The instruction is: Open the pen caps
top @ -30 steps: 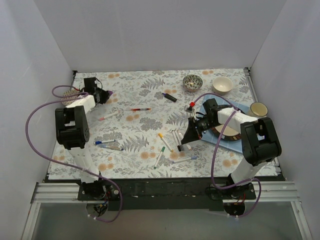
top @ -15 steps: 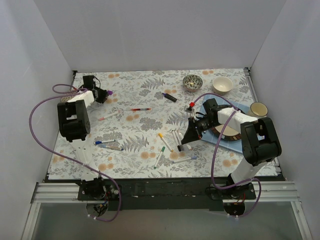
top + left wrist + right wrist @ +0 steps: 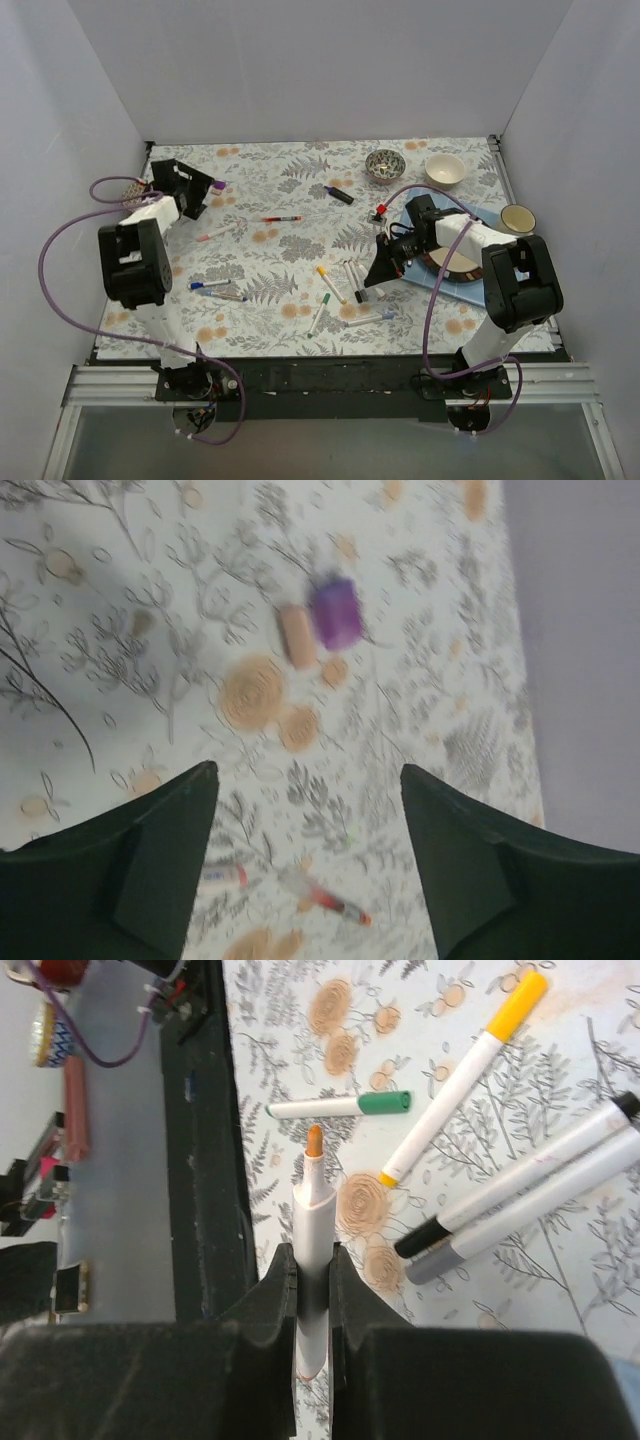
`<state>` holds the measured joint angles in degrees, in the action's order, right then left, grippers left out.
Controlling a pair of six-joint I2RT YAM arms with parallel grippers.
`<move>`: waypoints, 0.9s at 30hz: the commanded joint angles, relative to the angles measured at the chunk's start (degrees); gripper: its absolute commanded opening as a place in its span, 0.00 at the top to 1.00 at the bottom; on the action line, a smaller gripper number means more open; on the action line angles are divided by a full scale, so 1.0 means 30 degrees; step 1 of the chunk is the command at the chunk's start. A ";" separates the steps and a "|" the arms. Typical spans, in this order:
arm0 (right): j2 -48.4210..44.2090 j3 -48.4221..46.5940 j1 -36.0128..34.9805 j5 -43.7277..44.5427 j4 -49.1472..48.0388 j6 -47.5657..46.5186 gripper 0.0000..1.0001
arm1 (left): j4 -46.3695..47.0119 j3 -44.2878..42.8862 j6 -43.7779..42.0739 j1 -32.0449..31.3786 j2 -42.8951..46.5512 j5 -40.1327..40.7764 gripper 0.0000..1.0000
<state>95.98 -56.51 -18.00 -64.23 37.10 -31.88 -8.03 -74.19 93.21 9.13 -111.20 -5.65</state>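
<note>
- Looking down from the top external camera, the left gripper [image 3: 199,186] sits at the far left of the floral cloth [image 3: 290,255]. A small purple cap [image 3: 218,185] lies on the cloth just beside its fingertips. The right gripper [image 3: 371,282] points down over a scatter of white pens [image 3: 328,284] near the middle. Their caps show as tiny coloured ends, too small to make out in detail.
- From the left wrist, the two dark fingers [image 3: 160,865] stand spread wide with nothing between them. Beyond them, well apart from both, the purple cap [image 3: 336,613] lies loose on the cloth. It is a short, stubby, blurred purple cylinder. A tan cap [image 3: 296,636] of about the same size lies just beside it.
- From the right wrist, the right gripper [image 3: 313,1270] is pinched tight on the white barrel of an orange-tipped pen [image 3: 313,1205], whose bare nib points away from the fingers. On the cloth beyond it, a green cap [image 3: 385,1101] is seated on one pen. A yellow cap [image 3: 520,1005] is seated on another, and a black cap [image 3: 414,1243] closes a third.
</note>
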 commanded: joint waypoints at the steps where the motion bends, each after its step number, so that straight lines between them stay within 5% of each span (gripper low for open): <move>1: -0.1086 -0.1113 0.0023 0.2506 -0.1200 0.0399 0.99 | 0.5737 0.4331 -0.0279 0.0005 0.5476 -0.5051 0.19; 3: -0.1378 -0.1494 -0.0238 0.4548 -0.1760 0.0896 0.99 | 0.6862 0.5653 -0.0424 -0.0024 0.7411 -0.7301 0.09; 9: 0.0515 -0.5143 -0.1234 1.1488 -0.1677 0.0930 0.99 | 0.6431 0.8557 -0.2851 -0.0082 1.1975 -1.0303 0.02; 17: 0.5852 -1.2533 -0.3139 1.7654 0.0640 0.0548 0.99 | 0.0865 1.1136 -0.8944 -0.1808 1.8017 -0.5600 0.02; 22: 0.9017 -1.6020 -0.4048 1.9707 0.0934 0.0840 0.97 | -0.0426 1.1841 -1.0356 -0.4268 2.0452 -0.2515 0.02; 27: 1.1679 -1.9713 -0.4283 2.1229 0.1021 0.0871 0.95 | -0.0691 1.1577 -1.0211 -0.4389 2.0395 -0.1810 0.02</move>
<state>127.59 -107.44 -30.72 -6.98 39.09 -29.45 -7.16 -39.31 65.32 -4.12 -50.24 -16.86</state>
